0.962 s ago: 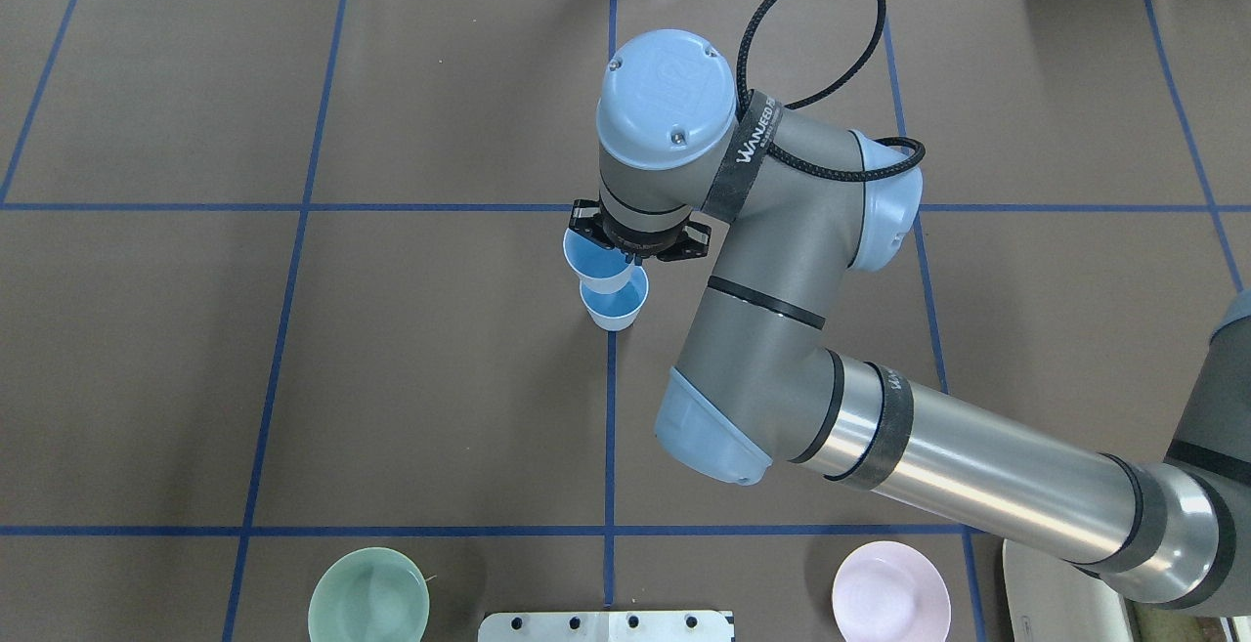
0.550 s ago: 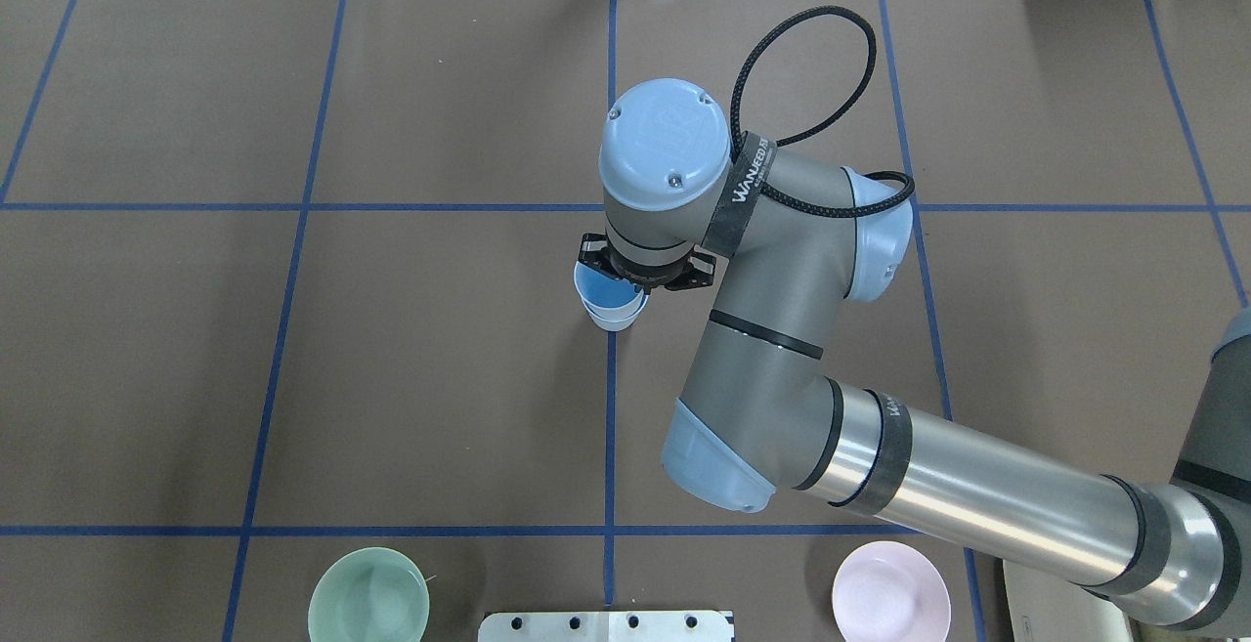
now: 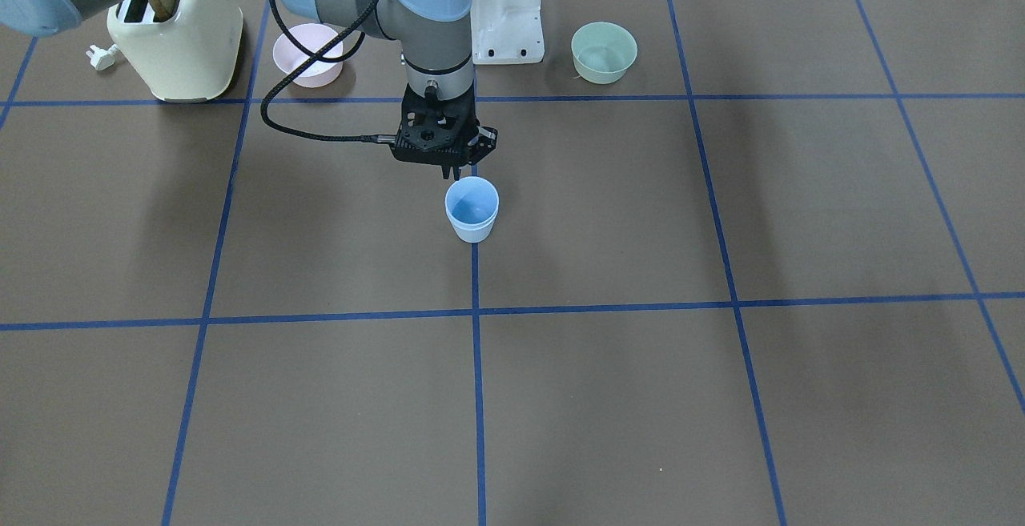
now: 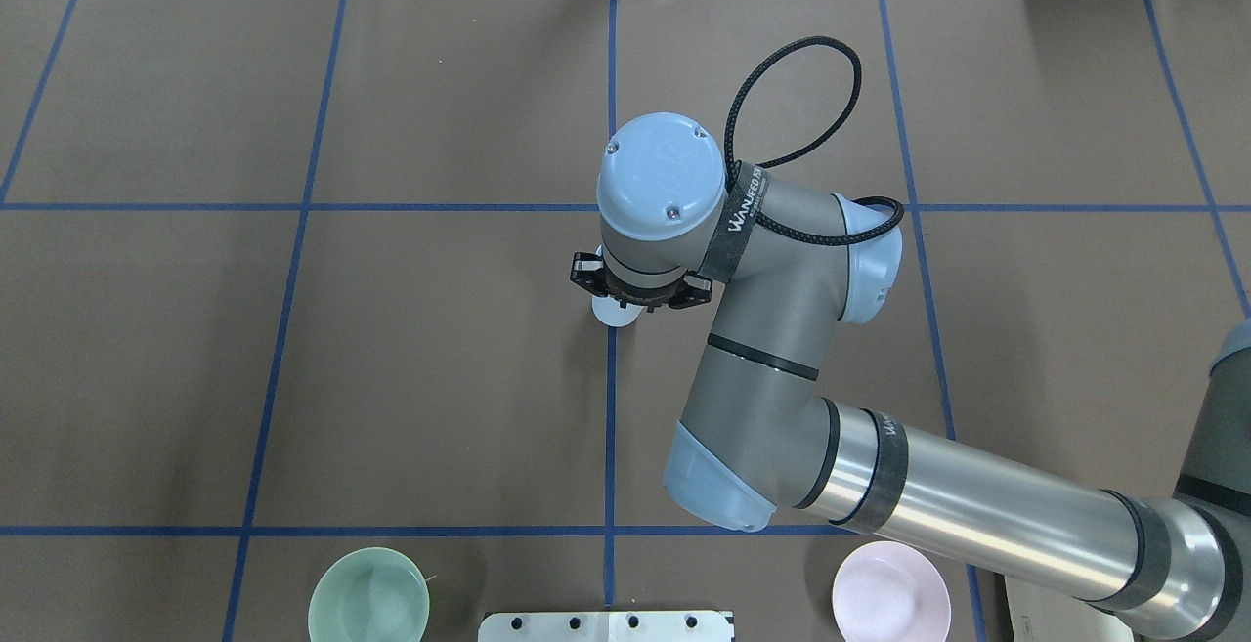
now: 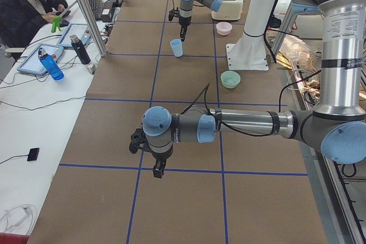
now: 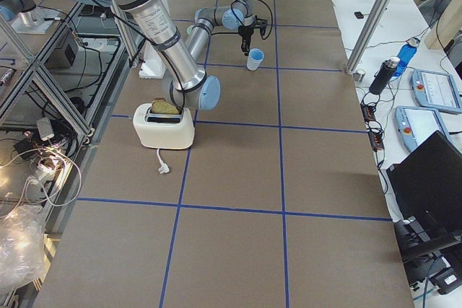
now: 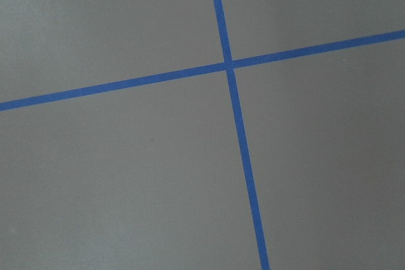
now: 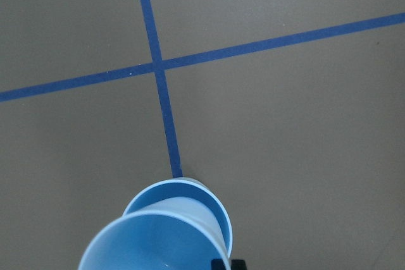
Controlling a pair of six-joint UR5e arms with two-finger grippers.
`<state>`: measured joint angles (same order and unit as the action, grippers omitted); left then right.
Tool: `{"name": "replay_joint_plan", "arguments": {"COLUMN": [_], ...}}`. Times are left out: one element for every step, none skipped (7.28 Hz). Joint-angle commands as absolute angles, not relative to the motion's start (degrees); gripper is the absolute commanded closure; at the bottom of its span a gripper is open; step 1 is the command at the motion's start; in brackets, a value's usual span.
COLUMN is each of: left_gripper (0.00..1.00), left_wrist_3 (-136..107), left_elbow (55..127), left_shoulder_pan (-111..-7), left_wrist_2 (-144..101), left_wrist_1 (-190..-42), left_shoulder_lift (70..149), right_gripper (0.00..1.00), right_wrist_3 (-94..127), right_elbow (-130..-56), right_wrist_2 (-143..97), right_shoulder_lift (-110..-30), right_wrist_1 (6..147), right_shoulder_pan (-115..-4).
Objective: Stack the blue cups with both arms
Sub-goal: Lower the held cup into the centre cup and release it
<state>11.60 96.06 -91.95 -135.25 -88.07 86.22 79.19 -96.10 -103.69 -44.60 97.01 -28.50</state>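
Exterior front-facing view: the blue cups (image 3: 472, 210) stand just left of centre in the frame, on a vertical blue tape line (image 3: 478, 398) of the brown table (image 3: 721, 398). They read as one pale tumbler. One cup sits inside the other, mouths up, long axis upright, with no lean that I can make out.

The right wrist-mounted view separates them. The upper cup (image 8: 158, 245) fills the bottom edge of the frame. The rim of the lower cup (image 8: 196, 197) shows as an arc just above and to the right of it, so the two are nested but not quite concentric from this angle.

My right gripper (image 3: 459, 169) hangs directly above the stack — its tips are at the far rim, at the top of the cup in the front view. The jaws look close together there. Whether they pinch the cup wall or have let go, I cannot tell; the overhead view hides them under my wrist.

My left gripper (image 5: 158, 170) is well apart from the cups, low in the exterior left view over bare table. From that view I cannot tell whether it is spread or closed. Its wrist camera sees only crossed tape lines.

So the right arm is much the nearer. Since the stack lies straight down from its jaws, I judge the coming move to be a release and a move down along the cups' own upright axis — a sideways pull could tip the stack.

Near the top of the front view, a green bowl (image 3: 604, 51) and a pink bowl (image 3: 307, 54) sit well apart from the cups.
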Motion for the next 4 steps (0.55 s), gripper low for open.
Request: {"name": "replay_joint_plan", "arguments": {"left_gripper": [0.02, 0.02, 0.02, 0.02], "left_wrist_3": [11.6, 11.6, 11.6, 11.7], "left_elbow": [96.0, 96.0, 95.9, 95.8], "left_shoulder_pan": [-91.9, -91.9, -91.8, -91.9], "left_wrist_2": [-135.3, -135.3, -135.0, -135.2], "left_wrist_1": [-88.0, -87.9, -87.8, -87.8], "left_shoulder_lift": [86.2, 86.2, 86.3, 86.1], "right_gripper": [0.0, 0.0, 0.0, 0.0], "right_wrist_3": [78.6, 75.5, 69.8, 60.3], "right_elbow": [-96.6, -96.6, -96.5, -96.2], "right_wrist_2": [-102.8, -105.8, -112.7, -119.5], "right_shoulder_lift": [-44.0, -43.9, -44.6, -47.0], "right_wrist_1": [96.1, 96.1, 96.2, 96.2], "right_shoulder_pan": [-31.4, -35.6, -42.4, -50.2]}}
